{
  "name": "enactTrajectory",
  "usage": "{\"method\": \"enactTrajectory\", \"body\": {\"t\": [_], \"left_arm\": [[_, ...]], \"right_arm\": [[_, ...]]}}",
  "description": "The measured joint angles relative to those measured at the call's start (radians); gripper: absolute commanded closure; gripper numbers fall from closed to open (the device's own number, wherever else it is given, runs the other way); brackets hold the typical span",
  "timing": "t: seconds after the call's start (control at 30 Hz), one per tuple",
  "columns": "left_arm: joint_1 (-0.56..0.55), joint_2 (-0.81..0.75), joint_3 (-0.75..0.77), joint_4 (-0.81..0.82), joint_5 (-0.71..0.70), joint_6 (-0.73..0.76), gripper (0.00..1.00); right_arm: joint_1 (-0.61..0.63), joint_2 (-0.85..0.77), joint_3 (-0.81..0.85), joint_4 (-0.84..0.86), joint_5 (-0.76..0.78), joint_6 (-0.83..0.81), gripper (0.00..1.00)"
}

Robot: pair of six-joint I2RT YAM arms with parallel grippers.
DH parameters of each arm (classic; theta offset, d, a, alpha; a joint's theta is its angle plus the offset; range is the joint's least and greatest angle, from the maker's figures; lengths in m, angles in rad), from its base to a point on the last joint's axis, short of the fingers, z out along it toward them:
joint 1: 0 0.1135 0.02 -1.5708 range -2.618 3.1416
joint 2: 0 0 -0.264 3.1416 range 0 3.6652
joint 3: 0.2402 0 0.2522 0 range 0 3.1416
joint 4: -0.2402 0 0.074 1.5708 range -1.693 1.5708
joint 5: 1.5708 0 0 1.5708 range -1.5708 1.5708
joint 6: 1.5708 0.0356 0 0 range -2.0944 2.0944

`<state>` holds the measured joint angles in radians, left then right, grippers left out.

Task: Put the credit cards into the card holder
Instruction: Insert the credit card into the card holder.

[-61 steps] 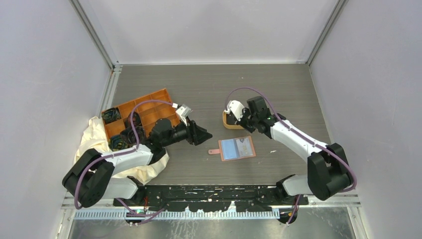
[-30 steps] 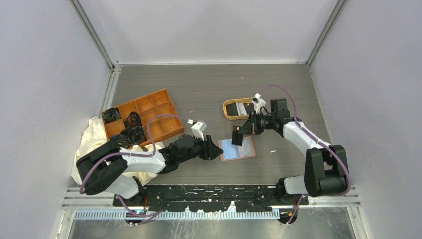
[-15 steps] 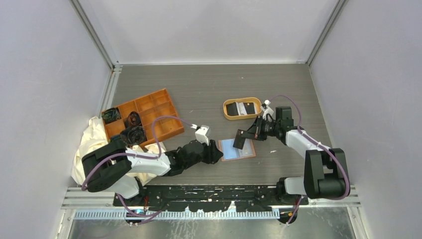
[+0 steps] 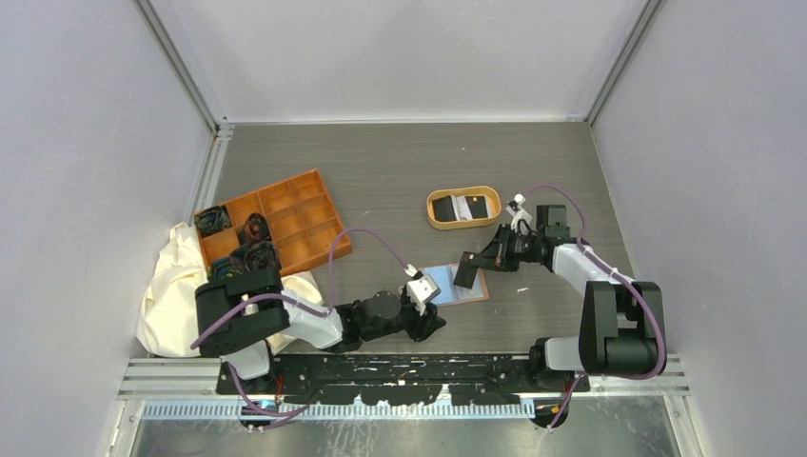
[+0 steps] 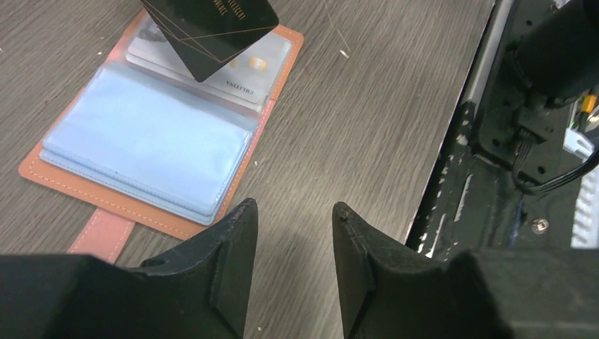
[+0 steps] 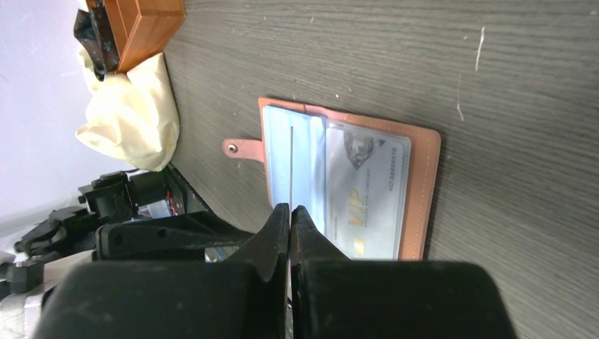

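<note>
The card holder [image 4: 445, 289] lies open on the table, pinkish-brown with bluish pockets; it also shows in the left wrist view [image 5: 148, 131] and the right wrist view [image 6: 422, 185]. A silver card [image 6: 367, 192] sits in one of its pockets. My right gripper [image 4: 475, 262] is shut on a black credit card [image 4: 466, 274] and holds it just above the holder; the card shows edge-on [image 6: 290, 159] in the right wrist view and flat [image 5: 210, 27] in the left wrist view. My left gripper [image 5: 294, 207] is open and empty, low on the table beside the holder's near edge [image 4: 430, 320].
An oval tan-rimmed tray [image 4: 436, 221] behind the holder contains a black card [image 4: 444, 207] and a white one [image 4: 470, 207]. An orange compartment tray [image 4: 303, 214] and a cream cloth [image 4: 176, 281] sit at the left. The black base rail [image 5: 494, 176] is right beside my left gripper.
My right gripper left the oval tray with a black card and carried it over the card holder. My left arm swung right and down to the holder's near side.
</note>
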<state>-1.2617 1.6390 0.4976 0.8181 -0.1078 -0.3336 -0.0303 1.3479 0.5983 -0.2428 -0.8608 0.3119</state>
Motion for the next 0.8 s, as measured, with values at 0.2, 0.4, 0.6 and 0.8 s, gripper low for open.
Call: {"method": "enactTrajectory", "body": {"t": [0.2, 0.4, 0.6, 0.8], "left_arm": [[0.001, 0.07, -0.032, 0.156, 0.038, 0.177, 0.53], [0.001, 0.097, 0.021, 0.164, 0.053, 0.394, 0.52], [0.007, 0.164, 0.074, 0.114, 0.069, 0.574, 0.5], [0.053, 0.19, 0.091, 0.069, 0.121, 0.651, 0.52]], "right_arm": [[-0.012, 0.0, -0.004, -0.014, -0.024, 0.003, 0.99], [-0.054, 0.001, -0.004, -0.002, -0.053, 0.035, 0.99], [-0.077, 0.007, -0.004, 0.003, -0.076, 0.044, 0.99], [-0.079, 0.019, -0.004, 0.003, -0.09, 0.051, 0.99]]}}
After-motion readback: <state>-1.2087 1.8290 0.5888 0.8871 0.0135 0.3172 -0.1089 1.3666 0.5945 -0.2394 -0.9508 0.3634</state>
